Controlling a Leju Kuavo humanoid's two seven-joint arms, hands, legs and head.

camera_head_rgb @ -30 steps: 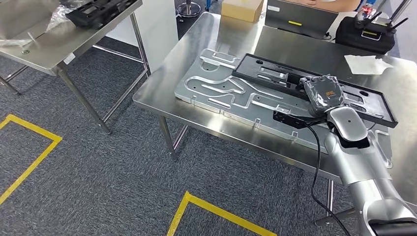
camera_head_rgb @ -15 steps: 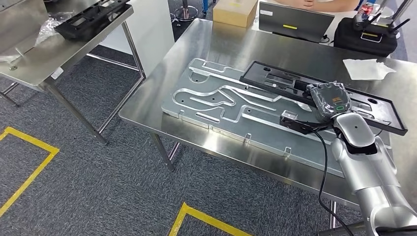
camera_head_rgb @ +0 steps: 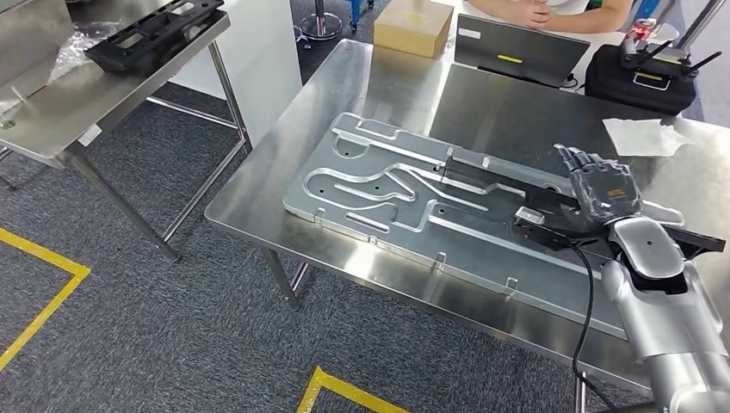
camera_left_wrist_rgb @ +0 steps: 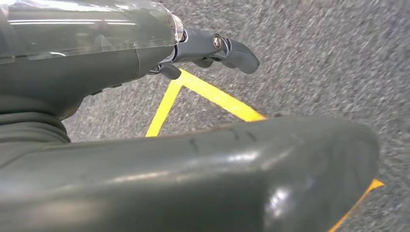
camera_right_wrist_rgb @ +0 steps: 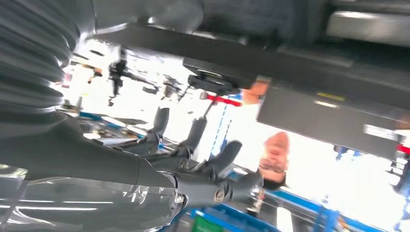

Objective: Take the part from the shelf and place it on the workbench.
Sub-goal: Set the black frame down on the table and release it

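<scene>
My right hand [camera_head_rgb: 607, 191] hovers over the table [camera_head_rgb: 387, 77] with its fingers [camera_head_rgb: 575, 160] spread and straight, holding nothing. The black part [camera_head_rgb: 504, 182] is tipped up on its edge just below and ahead of those fingers, on the grooved aluminium plate [camera_head_rgb: 379, 198]; I cannot tell whether the hand touches it. Beyond the fingers sit a laptop [camera_head_rgb: 521, 50], a cardboard box [camera_head_rgb: 414, 26] and a black case [camera_head_rgb: 641, 73]. My left hand [camera_left_wrist_rgb: 145, 53] hangs over the grey carpet [camera_left_wrist_rgb: 314, 58] and its yellow line [camera_left_wrist_rgb: 212, 94], fingers [camera_left_wrist_rgb: 232, 50] loosely curled, gripping nothing.
</scene>
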